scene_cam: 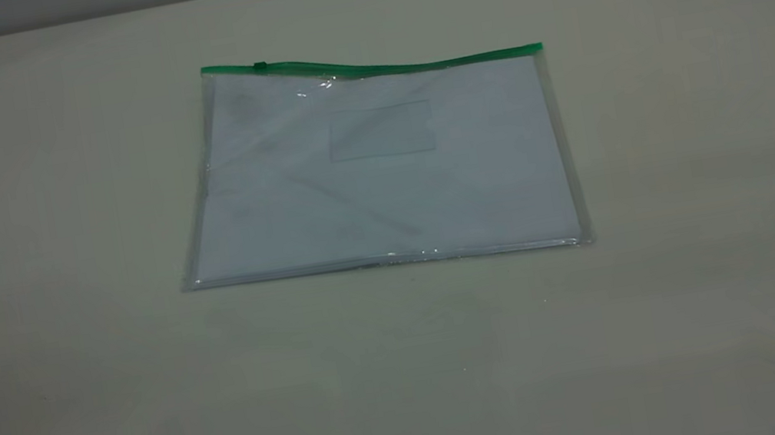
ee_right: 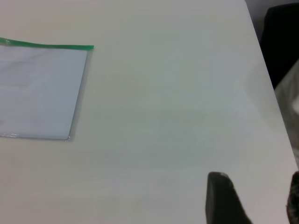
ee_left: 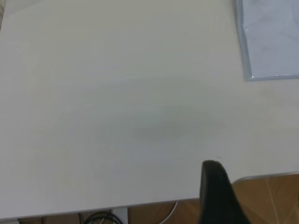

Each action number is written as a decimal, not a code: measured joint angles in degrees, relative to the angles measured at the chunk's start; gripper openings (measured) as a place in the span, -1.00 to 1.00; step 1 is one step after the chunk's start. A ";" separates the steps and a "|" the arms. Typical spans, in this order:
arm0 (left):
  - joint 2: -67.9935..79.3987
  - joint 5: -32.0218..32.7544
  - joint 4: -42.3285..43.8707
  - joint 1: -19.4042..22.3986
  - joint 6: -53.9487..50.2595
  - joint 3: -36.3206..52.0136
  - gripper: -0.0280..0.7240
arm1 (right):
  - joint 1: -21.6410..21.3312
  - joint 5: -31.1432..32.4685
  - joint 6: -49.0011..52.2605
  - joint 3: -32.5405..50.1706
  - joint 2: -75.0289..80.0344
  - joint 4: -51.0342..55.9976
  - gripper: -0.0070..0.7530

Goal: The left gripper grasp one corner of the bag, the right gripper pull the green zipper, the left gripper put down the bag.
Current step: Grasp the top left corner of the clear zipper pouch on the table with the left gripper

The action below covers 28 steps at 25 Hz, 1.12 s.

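**Bag flat on table, both grippers clear**

Left gripper (ee_left: 216, 193) over near table (scene_cam: 715, 274) edge; one finger shows, jaws open. Right gripper (ee_right: 254, 198): jaws apart, empty. Bag (scene_cam: 380, 172) lies well beyond both jaws, long axis left-right. Zipper (scene_cam: 260, 66) on far edge, slider near left end.
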 joint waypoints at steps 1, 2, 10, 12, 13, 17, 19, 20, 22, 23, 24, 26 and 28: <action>0.00 0.00 0.00 0.00 0.00 0.00 0.34 | 0.00 0.00 0.00 0.00 0.00 0.00 0.00; 0.00 0.00 0.00 0.00 0.00 0.00 0.34 | 0.00 0.00 0.00 0.00 0.00 0.00 0.00; 0.00 0.00 0.00 0.00 0.17 0.00 0.34 | 0.00 0.00 0.00 0.00 0.00 0.00 0.00; 0.00 0.00 0.00 0.00 0.17 0.00 0.34 | 0.00 0.00 0.00 0.00 0.00 0.00 0.00; 0.00 0.00 0.00 0.00 0.17 0.00 0.34 | 0.00 0.00 0.00 0.00 0.00 0.00 0.00; 0.00 0.00 0.00 0.00 0.17 0.00 0.34 | 0.00 0.00 0.00 0.00 0.00 0.00 0.00; 0.00 0.00 0.00 0.00 0.17 0.00 0.34 | 0.00 0.00 0.00 0.00 0.00 0.00 0.00; 0.00 0.00 0.00 0.00 0.17 0.00 0.34 | 0.00 0.00 0.00 0.00 0.00 0.00 0.00; 0.00 0.00 0.00 0.00 0.17 0.00 0.34 | 0.00 0.00 0.00 0.00 0.00 0.00 0.00; 0.00 0.00 0.10 0.00 0.43 0.00 0.34 | 0.00 0.00 0.00 0.00 0.00 0.00 0.00; 0.00 -0.05 0.51 0.00 1.35 0.00 0.34 | 0.00 0.00 0.00 0.00 0.00 0.00 0.00; 0.00 -0.30 2.36 0.00 4.28 0.00 0.34 | 0.00 0.00 0.00 0.00 0.00 0.00 0.00; 0.00 -1.03 3.89 0.00 7.42 0.00 0.34 | 0.00 0.00 0.00 0.00 0.00 0.00 0.00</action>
